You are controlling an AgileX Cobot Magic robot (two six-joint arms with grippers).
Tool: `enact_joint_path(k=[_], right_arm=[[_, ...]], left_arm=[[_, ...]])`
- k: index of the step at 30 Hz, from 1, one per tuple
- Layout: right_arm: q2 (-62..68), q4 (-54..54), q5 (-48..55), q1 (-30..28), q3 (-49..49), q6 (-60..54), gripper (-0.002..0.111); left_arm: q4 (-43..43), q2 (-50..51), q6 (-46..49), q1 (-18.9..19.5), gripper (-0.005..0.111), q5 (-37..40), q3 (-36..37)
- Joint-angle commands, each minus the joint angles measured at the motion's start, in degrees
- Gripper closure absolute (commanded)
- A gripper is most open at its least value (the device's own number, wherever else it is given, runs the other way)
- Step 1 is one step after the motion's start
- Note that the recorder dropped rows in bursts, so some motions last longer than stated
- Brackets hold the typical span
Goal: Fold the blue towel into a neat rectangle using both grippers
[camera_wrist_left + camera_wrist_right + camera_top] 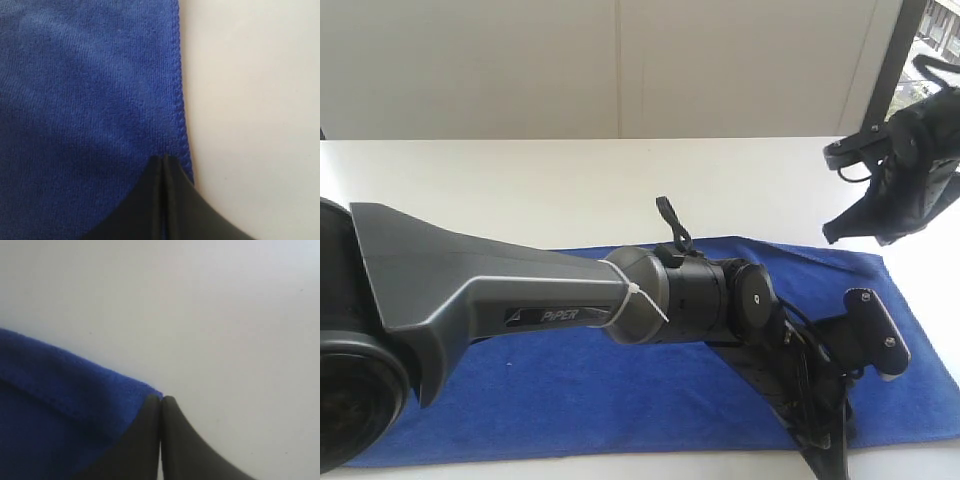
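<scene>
**Towel flat on table, both grippers closed at its edges**

The towel lies spread on the white table, and it reaches from under the left gripper away to that arm's base side. In the left wrist view this gripper's jaws are pressed together, with the tips over the towel just beside its stitched hem. Bare table begins right past the hem. The right gripper hangs at the towel's far right edge. Its jaws are pressed together too, with the tips at a towel corner where a second layer shows. I cannot tell if any towel is caught between them.
</scene>
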Motion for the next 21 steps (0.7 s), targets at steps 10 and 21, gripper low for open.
enact_joint_path(k=[10, 21], right_arm=[[-0.6, 16.4, 7.7, -0.1, -0.1, -33.1, 0.095], [0.3, 16.7, 3.2, -0.1, -0.1, -38.6, 0.08]], left_arm=[[0.4, 2.0, -0.3, -0.5, 0.107, 3.3, 0.9], [0.4, 2.0, -0.3, -0.5, 0.107, 3.3, 0.9]])
